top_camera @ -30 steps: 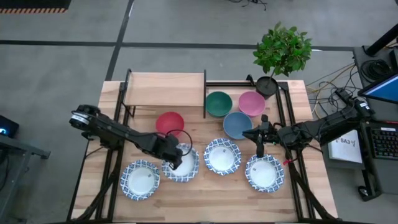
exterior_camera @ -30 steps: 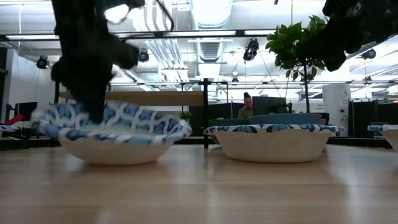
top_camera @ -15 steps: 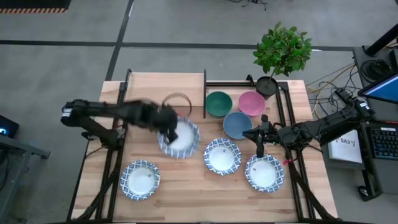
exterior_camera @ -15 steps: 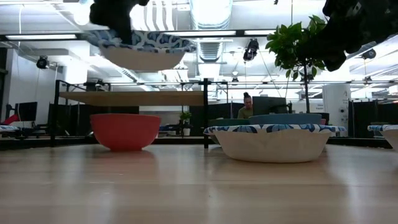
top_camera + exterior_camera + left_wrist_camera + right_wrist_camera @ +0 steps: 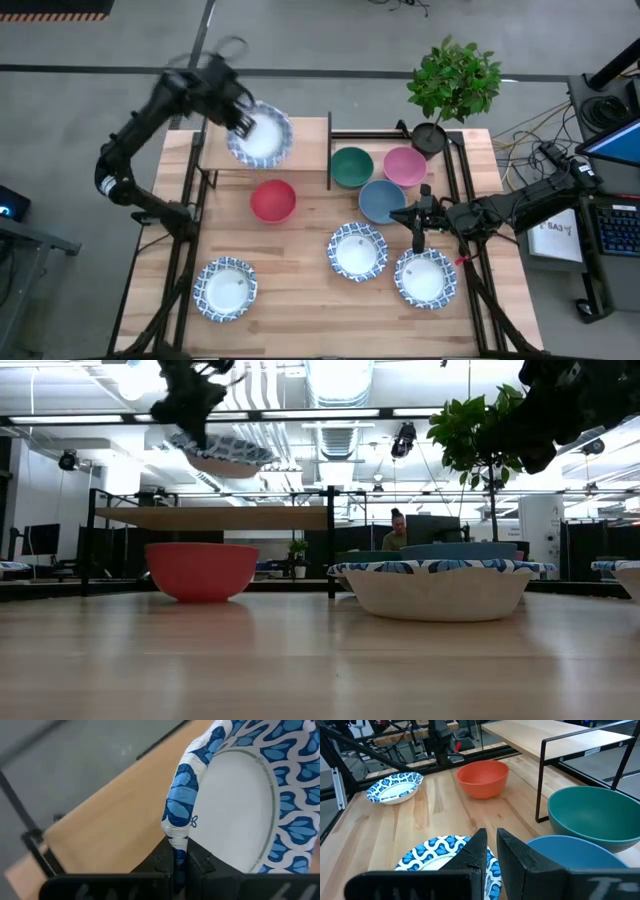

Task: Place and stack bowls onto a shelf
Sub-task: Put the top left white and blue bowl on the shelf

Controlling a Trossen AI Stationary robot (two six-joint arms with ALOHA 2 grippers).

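Left tool (image 5: 180,862) clamping patterned bowl (image 5: 260,137) by rim, holding it tilted above shelf (image 5: 300,143). Right tool (image 5: 491,851) idling w/ fingers nearly together, over worktop (image 5: 300,310) by blue bowl (image 5: 381,200).

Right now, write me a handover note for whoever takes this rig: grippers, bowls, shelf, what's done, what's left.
Left gripper: shut on the rim of a patterned bowl, held in the air over the shelf, not yet set down.
Right gripper: waiting above the table's right side, between the blue bowl and a patterned bowl; holds nothing.
On the table: red bowl, green bowl, pink bowl, blue bowl, and three patterned bowls, the other two at front left and centre.
Done: nothing rests on the shelf yet.
Left: set this bowl down, then place and stack the other seven.
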